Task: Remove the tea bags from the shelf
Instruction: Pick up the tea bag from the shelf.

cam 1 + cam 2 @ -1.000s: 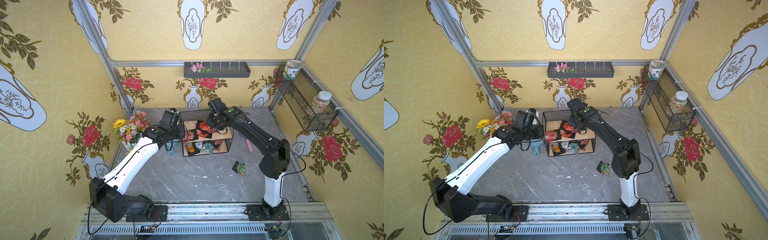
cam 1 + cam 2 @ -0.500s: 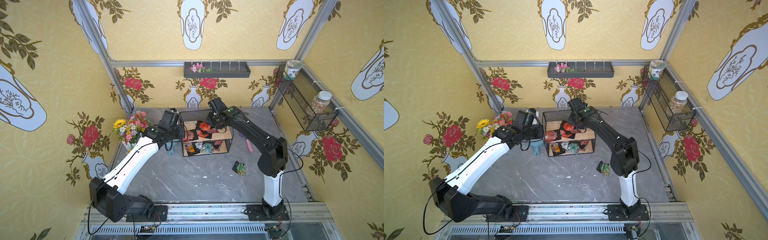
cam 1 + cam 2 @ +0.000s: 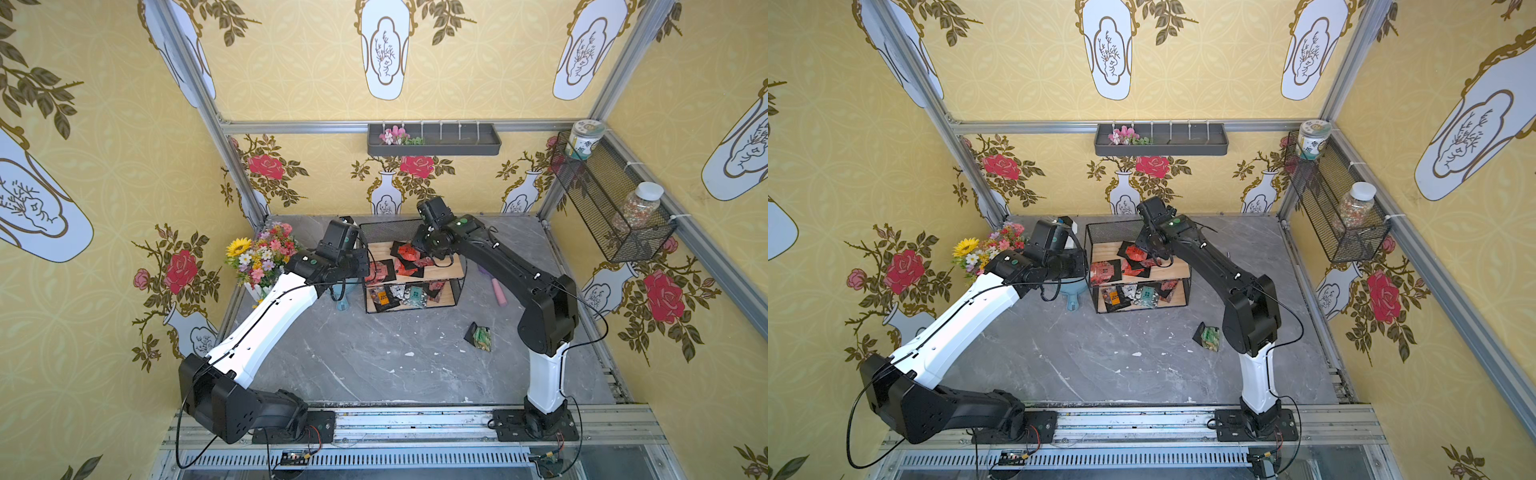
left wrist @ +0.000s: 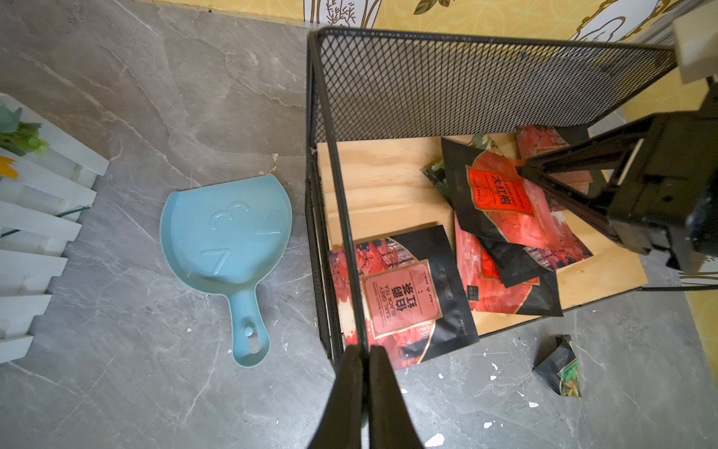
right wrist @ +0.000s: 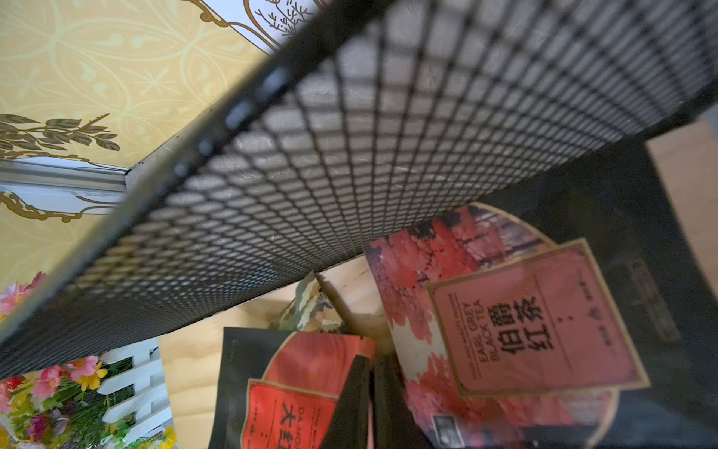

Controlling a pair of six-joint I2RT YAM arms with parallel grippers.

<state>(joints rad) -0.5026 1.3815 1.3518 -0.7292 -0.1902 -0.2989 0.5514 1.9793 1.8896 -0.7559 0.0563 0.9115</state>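
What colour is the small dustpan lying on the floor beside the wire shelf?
The dustpan is light blue; the left wrist view shows it best.

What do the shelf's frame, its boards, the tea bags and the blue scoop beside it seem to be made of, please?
Shelf frame: matte black coated metal, judging by thin rods and mesh. Boards: pale bare wood, grain visible. Tea bags: likely foil or plastic film, glossy, creased. Blue scoop: moulded plastic, smooth, with raised shapes.
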